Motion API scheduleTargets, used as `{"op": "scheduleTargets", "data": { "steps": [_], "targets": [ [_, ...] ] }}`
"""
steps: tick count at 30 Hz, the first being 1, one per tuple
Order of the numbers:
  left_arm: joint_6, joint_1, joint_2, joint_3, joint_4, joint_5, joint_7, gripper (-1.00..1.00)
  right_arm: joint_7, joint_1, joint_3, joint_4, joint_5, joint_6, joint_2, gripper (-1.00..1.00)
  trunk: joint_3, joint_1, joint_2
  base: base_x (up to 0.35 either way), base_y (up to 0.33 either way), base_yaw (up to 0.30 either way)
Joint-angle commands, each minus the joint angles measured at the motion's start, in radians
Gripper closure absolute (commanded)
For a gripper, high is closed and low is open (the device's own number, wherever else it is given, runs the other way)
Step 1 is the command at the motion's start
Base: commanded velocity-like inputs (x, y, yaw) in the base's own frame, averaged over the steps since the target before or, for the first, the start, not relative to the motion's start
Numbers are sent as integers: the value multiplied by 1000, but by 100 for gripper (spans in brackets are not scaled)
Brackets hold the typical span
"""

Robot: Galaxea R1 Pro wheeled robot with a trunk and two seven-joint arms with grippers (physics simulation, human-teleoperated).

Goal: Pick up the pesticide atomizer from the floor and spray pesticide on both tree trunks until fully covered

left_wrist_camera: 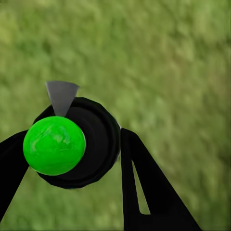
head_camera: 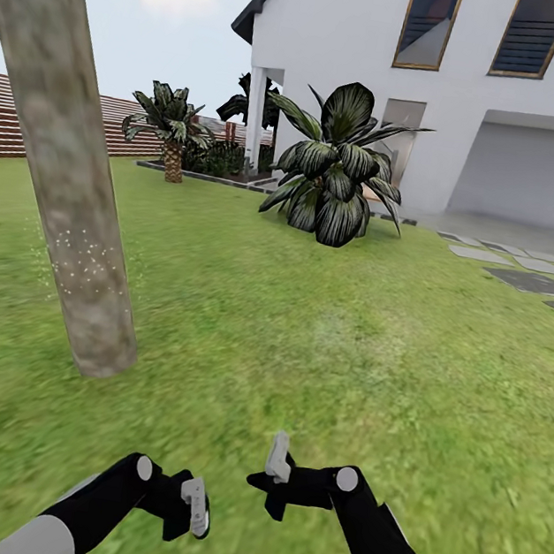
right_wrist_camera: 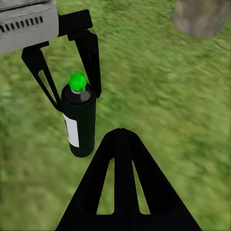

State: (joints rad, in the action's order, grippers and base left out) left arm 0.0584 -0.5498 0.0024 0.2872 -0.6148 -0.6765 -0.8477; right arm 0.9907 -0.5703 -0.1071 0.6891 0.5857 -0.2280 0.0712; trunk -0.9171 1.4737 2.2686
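Sitting between left gripper (right_wrist_camera: 72, 94) fingers: pesticide atomizer (right_wrist_camera: 79, 122), upright.

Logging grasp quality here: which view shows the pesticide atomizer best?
The right wrist view: the whole dark pesticide atomizer, green cap and white label, shows upright between the left gripper fingers. The left wrist view shows its top end-on. In the head view it is hard to make out.
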Motion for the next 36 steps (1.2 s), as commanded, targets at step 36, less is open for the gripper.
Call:
{"op": "scheduleTargets", "data": {
  "steps": [36],
  "targets": [
    [-57,2,-4,-14,3,59,-105,100,34,0,-102,1,13,-8,1,100,-1,0,0,0,0,0]
  ]
}}
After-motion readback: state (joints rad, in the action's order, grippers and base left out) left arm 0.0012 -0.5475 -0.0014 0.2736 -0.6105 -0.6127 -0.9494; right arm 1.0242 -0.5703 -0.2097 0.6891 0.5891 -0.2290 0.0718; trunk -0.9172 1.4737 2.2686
